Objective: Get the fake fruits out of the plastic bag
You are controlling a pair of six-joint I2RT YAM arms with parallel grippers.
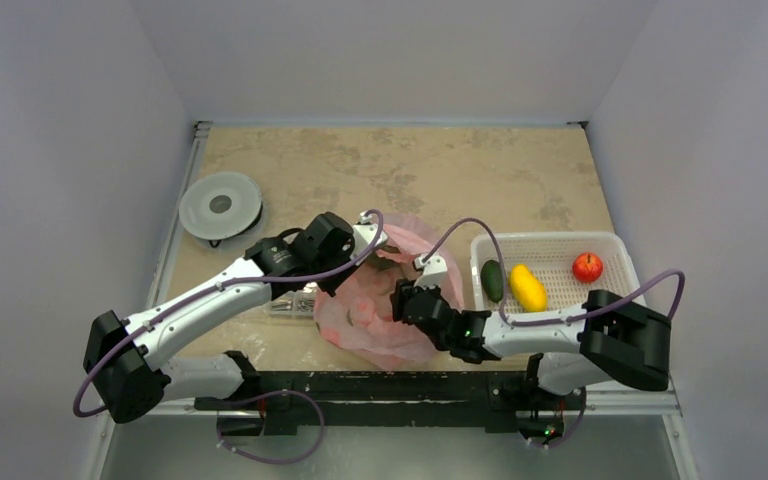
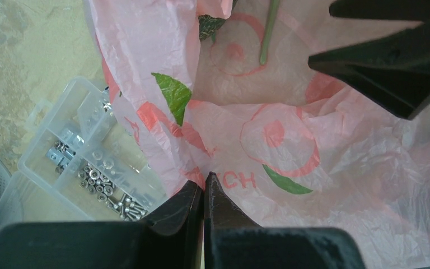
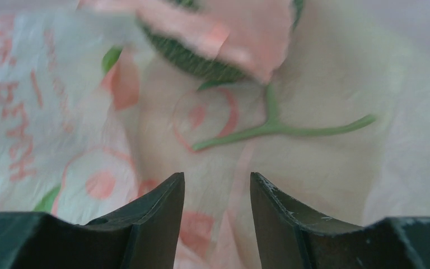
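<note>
Pinching the plastic bag (image 1: 370,322) on the worktop (image 1: 440,170), the left jaws are clenched on its rim. The right jaws gape inside its mouth, facing a green fake fruit (image 3: 190,60) within.

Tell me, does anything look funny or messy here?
Nothing is spilled or broken. The pink bag lies crumpled, its edge pinched by the left claw. The oddest thing is a clear box of nuts and screws sitting right beside it.

White arms (image 1: 210,300), black joints (image 1: 125,368), purple cables (image 1: 470,221)
</note>
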